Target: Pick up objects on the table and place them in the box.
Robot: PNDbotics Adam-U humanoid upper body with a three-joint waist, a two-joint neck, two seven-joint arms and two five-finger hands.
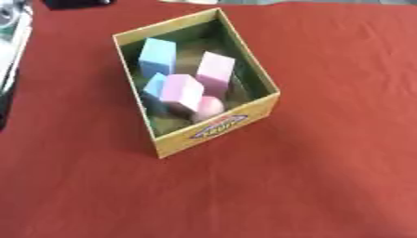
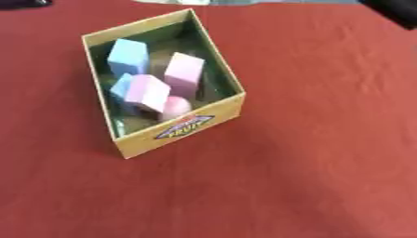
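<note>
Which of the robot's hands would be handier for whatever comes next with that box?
Right, tentatively: neither hand shows, but a dark shape, perhaps its right arm, sits at the upper right corner. The blue blocks and pink blocks already lie in the box; no loose object shows on the red cloth.

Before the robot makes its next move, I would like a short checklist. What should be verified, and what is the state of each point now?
1. Box upright on the red cloth, opening upward: ok.
2. Blocks inside the box: two light blue blocks, two pink blocks and a pink rounded piece lie within the walls: ok.
3. Nothing left to pick on the visible cloth around the box: ok.
4. Room in the box for more: the far right corner looks free: ok.
5. Left hand and right hand ready: neither shows in either view: cannot tell.
6. Dark shape at the upper right corner: cannot tell what it is.
</note>
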